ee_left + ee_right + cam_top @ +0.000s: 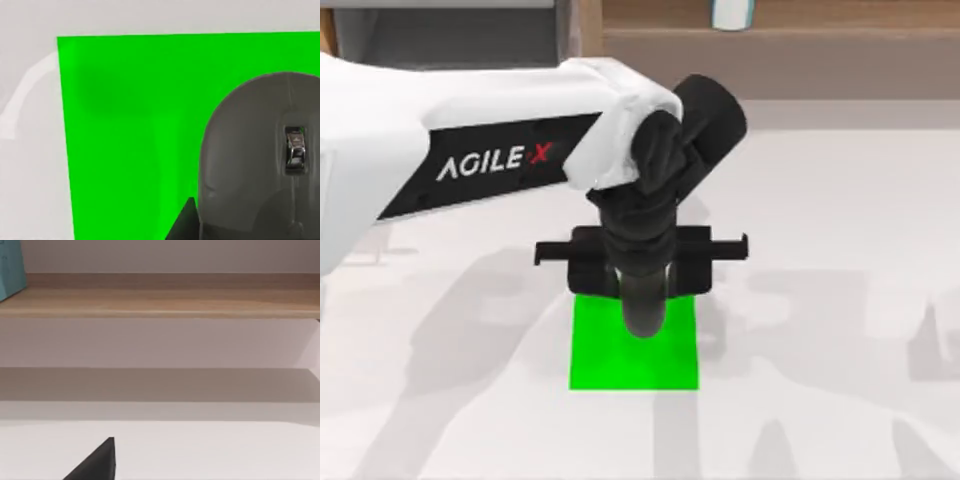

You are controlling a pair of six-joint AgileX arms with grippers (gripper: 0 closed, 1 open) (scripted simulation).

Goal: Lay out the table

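My left gripper (pixel 641 262) hangs over the far edge of a bright green square mat (pixel 605 355) in the middle of the white table (pixel 840 250). It is shut on a dark grey computer mouse (pixel 642 312), which points toward the near side of the mat. In the left wrist view the mouse (pixel 255 160) is close, with its scroll wheel showing, above the green mat (pixel 130 125). One dark finger (pixel 186 222) lies against the mouse's side. My right gripper (pixel 97 464) faces the back of the table, low over the white top.
A tan wooden shelf (pixel 770 45) runs along the back of the table, with a pale bottle-like thing (pixel 732 12) on it. In the right wrist view the shelf board (pixel 160 302) carries a teal object (pixel 10 270) at one end.
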